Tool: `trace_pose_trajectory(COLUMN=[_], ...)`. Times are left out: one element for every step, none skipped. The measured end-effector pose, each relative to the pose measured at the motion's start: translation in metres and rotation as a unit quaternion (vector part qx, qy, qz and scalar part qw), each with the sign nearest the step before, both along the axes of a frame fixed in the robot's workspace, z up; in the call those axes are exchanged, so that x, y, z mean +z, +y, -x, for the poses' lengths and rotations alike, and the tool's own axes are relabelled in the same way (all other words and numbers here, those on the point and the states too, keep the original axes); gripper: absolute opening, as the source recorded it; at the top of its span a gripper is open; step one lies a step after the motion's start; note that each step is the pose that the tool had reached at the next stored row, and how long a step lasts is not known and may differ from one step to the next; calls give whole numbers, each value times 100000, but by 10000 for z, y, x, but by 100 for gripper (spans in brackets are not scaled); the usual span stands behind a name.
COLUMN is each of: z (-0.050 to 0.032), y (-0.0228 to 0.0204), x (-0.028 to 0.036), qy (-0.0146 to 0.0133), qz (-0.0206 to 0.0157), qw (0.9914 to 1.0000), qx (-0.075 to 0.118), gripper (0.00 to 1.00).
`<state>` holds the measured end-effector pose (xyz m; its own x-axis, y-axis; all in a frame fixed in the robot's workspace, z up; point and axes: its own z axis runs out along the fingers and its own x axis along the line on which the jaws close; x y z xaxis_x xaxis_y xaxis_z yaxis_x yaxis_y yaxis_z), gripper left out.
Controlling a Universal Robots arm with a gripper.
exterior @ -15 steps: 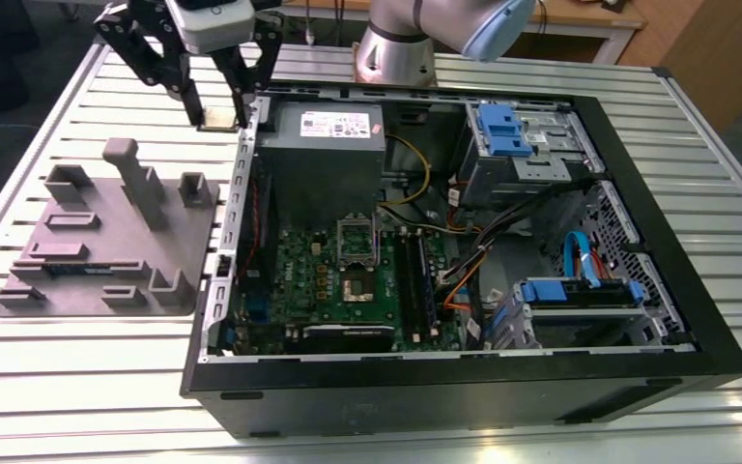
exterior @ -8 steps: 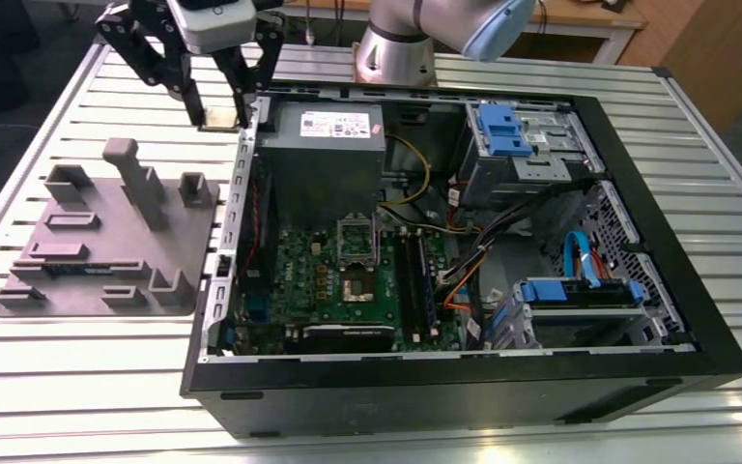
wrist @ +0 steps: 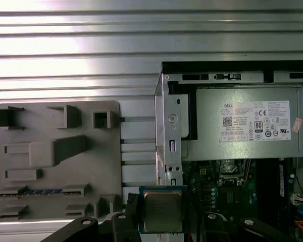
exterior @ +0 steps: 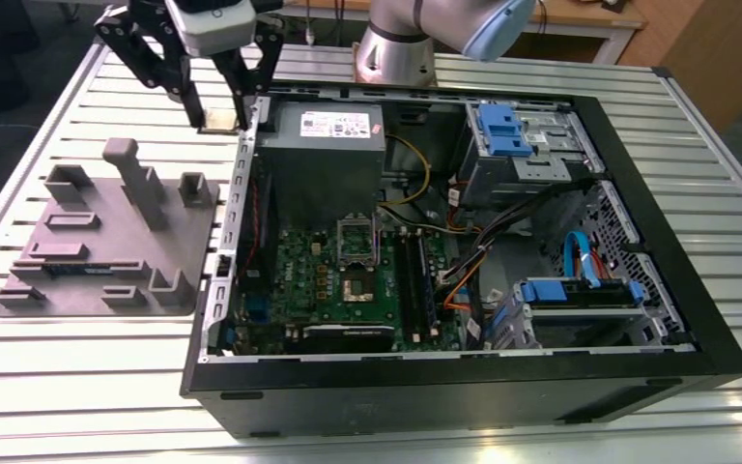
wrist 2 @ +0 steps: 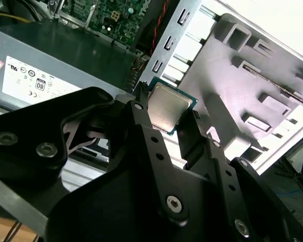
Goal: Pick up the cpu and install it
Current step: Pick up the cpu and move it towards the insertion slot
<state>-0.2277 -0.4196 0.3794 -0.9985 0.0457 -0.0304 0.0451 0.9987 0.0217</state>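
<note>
Jaws hold the cpu (exterior: 220, 120) aloft, beside the case.
Exterior view: cpu at the computer case's (exterior: 474, 391) far corner, the exterior view's left; the socket (exterior: 356, 261) lies nearer and rightward. Second wrist view: cpu (wrist 2: 169, 107) clamped flat. First wrist view: cpu (wrist: 162, 210) seemingly over the case wall.

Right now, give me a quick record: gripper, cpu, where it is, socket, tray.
gripper: shut on cpu
cpu: held, metal top showing in both wrist views
place: above table, just outside case wall, near power supply
socket: on board inside case, looks empty
tray: on table, at the exterior view's left of case
</note>
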Motion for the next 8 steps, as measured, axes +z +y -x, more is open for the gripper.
trace_pose_trajectory(z=[-1,-3,-12,-32,-58,-86,-118,-151], y=[-13,-25,-32,-37,-43,-47,-48,-49], x=[0,0,0,-1,0,0,0,-1], qy=[-1,-1,0,-1,15,24,31,36], qz=[-2,-1,1,-4,0,-3,-3,-4], qw=[100000,100000,100000,100000,100000,100000,100000,100000], qx=[2,-1,-1,-2,-1,-7,-7,-3], gripper=[47,47,47,47,47,47,47,47])
